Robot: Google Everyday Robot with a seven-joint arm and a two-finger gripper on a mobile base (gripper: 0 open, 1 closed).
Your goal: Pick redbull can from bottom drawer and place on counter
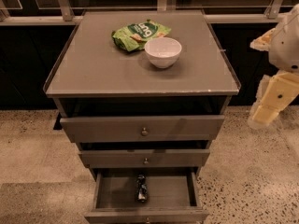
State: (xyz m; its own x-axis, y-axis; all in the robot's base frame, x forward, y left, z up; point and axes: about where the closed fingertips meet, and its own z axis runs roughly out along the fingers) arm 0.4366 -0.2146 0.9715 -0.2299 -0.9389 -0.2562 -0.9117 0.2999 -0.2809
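Note:
The redbull can point(141, 188) lies on its side in the middle of the open bottom drawer point(112, 192), the lowest of three grey drawers. The two drawers above are pulled out only slightly. The counter point(93, 64) is the flat grey top of the cabinet. My gripper point(267, 107), cream-coloured, hangs in the air at the right edge of the view, beside the cabinet and above the height of the top drawer. It is well apart from the can and holds nothing I can see.
A green snack bag point(139, 33) and a white bowl point(162, 52) sit on the back half of the counter. Dark glass panels with metal rails run behind the cabinet. Speckled floor lies on both sides.

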